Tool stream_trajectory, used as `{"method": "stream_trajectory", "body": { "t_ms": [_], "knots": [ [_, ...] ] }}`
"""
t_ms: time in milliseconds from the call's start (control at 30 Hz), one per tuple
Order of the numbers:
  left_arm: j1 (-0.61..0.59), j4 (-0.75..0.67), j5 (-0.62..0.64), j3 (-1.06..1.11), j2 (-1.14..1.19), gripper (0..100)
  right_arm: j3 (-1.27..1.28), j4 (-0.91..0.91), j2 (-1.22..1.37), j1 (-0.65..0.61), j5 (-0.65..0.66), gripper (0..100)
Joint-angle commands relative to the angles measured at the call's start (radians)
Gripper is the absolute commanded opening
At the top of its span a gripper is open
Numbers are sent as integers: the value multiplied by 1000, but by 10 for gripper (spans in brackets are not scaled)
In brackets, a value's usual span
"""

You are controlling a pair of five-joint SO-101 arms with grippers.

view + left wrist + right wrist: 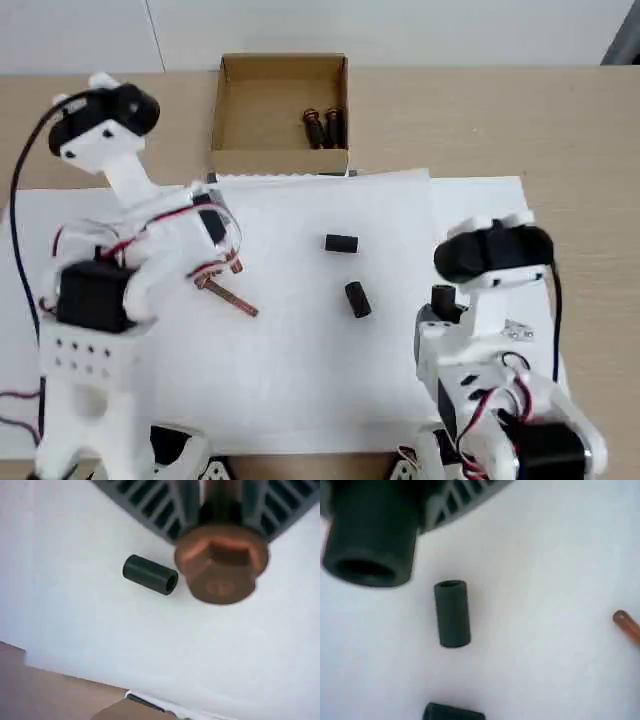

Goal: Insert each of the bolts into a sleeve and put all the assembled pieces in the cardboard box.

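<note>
Bolt of copper-coloured metal with a hex head (221, 562) sits pinched in your left gripper (215, 275), which is pressed together on the shank just behind the head. The head end sticks out over the white paper sheet (300, 380) ahead of the gripper.

Between your two grippers, two short black cylindrical sleeves lie on their sides on the sheet, apart from each other. One (341, 243) is farther out from both grippers. The other (357, 299) is nearer to your right gripper than to your left and well clear of the bolt.

Your right gripper (445, 305) is clamped on a third black sleeve (370, 542), holding it off the sheet with its open bore facing the wrist camera.

The open brown cardboard box (232, 105) stands on the wooden surface (500, 110) past the far edge of the sheet, well beyond both grippers. Two assembled pieces (323, 127) lie side by side inside it, against its near wall.
</note>
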Motion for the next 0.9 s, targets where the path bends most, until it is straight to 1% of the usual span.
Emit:
{"method": "stream_trajectory", "body": {
  "t_ms": [0, 167, 267, 467, 600, 733, 867],
  "knots": [
    [9, -101, -44, 130, -135, 6, 68, -62, -50, -18, 15, 3],
    [9, -310, -86, 384, -365, 6, 236, -189, -157, -22, 17, 3],
    [14, -400, -98, 529, -499, 6, 321, -260, -213, -41, 17, 3],
    [14, -482, -91, 716, -704, 5, 502, -404, -306, -151, 14, 3],
    [15, -537, -20, 819, -821, 5, 629, -526, -351, -206, 20, 3],
    [17, -597, 18, 928, -945, 5, 684, -610, -367, -303, 83, 3],
    [17, -615, 60, 1030, -1080, 5, 706, -656, -366, -395, 118, 3]
  ]
}}
